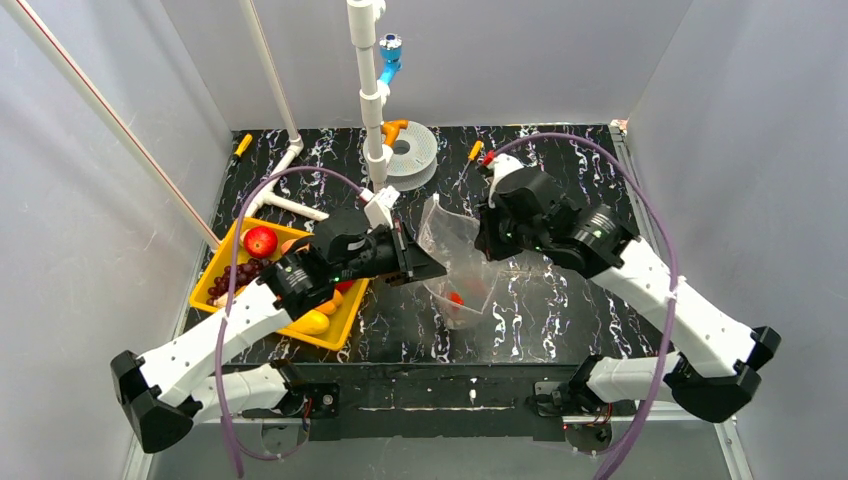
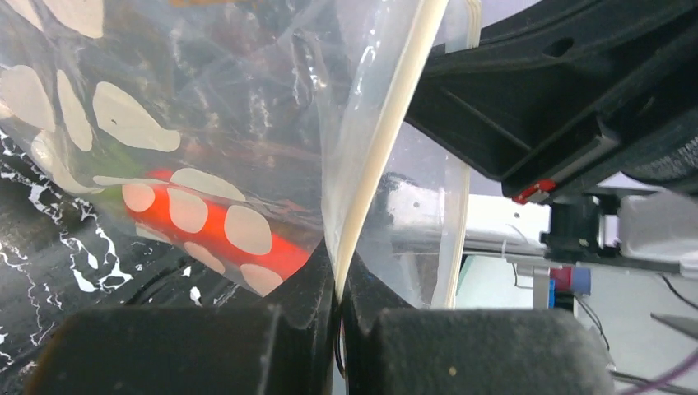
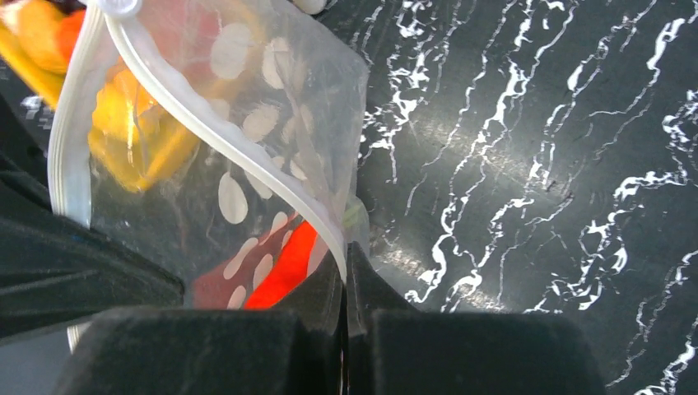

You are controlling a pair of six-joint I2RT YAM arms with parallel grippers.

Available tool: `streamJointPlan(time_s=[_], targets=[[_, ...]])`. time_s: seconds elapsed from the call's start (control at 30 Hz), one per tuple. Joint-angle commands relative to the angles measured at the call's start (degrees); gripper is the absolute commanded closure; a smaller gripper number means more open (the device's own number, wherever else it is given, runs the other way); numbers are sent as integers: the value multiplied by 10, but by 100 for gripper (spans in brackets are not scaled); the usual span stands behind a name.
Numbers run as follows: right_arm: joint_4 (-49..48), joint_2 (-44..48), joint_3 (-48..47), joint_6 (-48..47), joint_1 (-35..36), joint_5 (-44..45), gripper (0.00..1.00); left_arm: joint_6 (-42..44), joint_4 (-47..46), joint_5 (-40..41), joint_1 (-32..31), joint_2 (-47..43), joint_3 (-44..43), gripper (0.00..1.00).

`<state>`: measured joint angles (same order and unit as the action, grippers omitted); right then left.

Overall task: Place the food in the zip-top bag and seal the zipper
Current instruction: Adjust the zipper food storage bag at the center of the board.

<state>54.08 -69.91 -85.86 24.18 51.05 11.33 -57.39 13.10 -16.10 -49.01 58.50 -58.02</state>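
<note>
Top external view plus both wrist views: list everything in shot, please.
zip-top bag: one, clear with white dots, held up mid-table between the grippers
zipper: one, whitish, bag's mouth, open
red food: one, red, inside the bag
tray: one, yellow, table's left
apple: one, red, in tray
grapes: one bunch, purple, in tray
yellow fruit: one, yellow, tray's near end
spool: one, grey, far centre
yellow-handled tools: two, yellow, far edge
pipe frame: one, white, far centre
table: one, black with white veins
left gripper: one, black, shut on zipper
right gripper: one, black, shut on zipper
</note>
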Motion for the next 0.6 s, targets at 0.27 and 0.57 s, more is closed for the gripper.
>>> streamJointPlan(time_s=[0.27,0.57], targets=[[-50,-91,27,-67,-11,72,99,-54,-91,-82,36,84,37,100],[-170,53,116,-81,-11,44,99,4,-49,3,32,-11,9,100]])
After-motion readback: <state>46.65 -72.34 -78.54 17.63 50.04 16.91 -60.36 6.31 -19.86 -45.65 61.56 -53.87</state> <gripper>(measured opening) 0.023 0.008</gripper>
